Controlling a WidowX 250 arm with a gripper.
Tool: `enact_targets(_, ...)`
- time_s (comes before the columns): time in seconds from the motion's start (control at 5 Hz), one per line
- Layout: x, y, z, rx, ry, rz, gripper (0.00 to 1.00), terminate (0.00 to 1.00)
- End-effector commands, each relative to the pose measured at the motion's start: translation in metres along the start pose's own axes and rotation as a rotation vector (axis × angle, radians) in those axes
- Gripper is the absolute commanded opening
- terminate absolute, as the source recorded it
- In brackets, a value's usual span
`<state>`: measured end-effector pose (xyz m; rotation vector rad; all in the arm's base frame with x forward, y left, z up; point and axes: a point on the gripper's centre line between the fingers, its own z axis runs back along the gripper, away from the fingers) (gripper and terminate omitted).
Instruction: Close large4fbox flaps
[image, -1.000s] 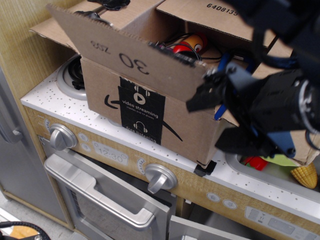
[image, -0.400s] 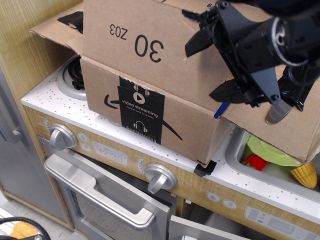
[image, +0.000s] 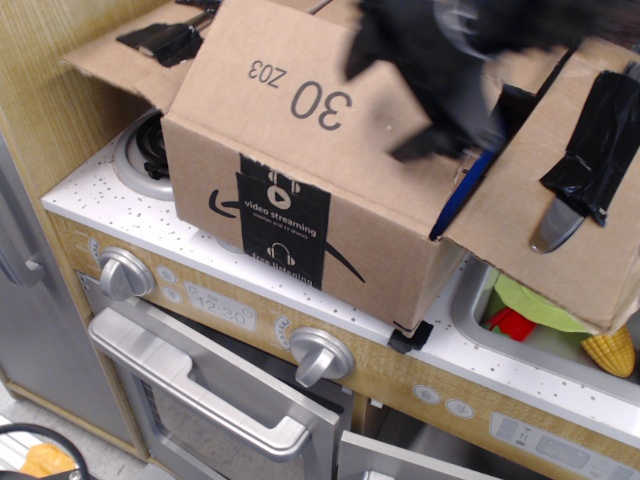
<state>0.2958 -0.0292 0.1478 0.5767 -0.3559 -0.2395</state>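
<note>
Jaws cannot be read: the gripper (image: 440, 70) is a black motion-blurred mass at the top of the view, and whether it is spread, closed or holding anything cannot be told. It sits over the near flap (image: 320, 90) of the large4fbox (image: 290, 225), at that flap's right end; contact cannot be confirmed through the blur.

Box stands on the white speckled counter (image: 90, 195) of a toy oven (image: 200, 390), partly covering a burner (image: 140, 150) at its left. Front wall shows the black "video streaming" print. Near flap, marked "30 Z03", is folded up and tilted inward over the opening. Right flap (image: 560, 210) hangs outward to the right and carries a metal knife (image: 557, 228) fixed under a black tape patch (image: 595, 140). Left flap (image: 120, 55) lies spread outward at far left with black tape on it. A blue strip (image: 460, 195) shows in the gap between the near and right flaps.

Right of the box, a sink (image: 480, 315) holds a green piece (image: 540, 305), a red piece (image: 515, 325) and a toy corn cob (image: 612, 352). Oven knobs (image: 125, 272) line the front panel.
</note>
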Motion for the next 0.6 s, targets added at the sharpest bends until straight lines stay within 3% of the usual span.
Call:
enact_targets(0.0, 0.012, -0.002, -0.026, -0.155, -0.059, 0.062, 1.00, 0.00)
enact_targets(0.2, 0.016, -0.008, -0.041, -0.223, -0.044, 0.060, 1.00, 0.00)
enact_targets(0.4, 0.020, -0.016, -0.050, -0.275, -0.044, 0.057, 1.00, 1.00)
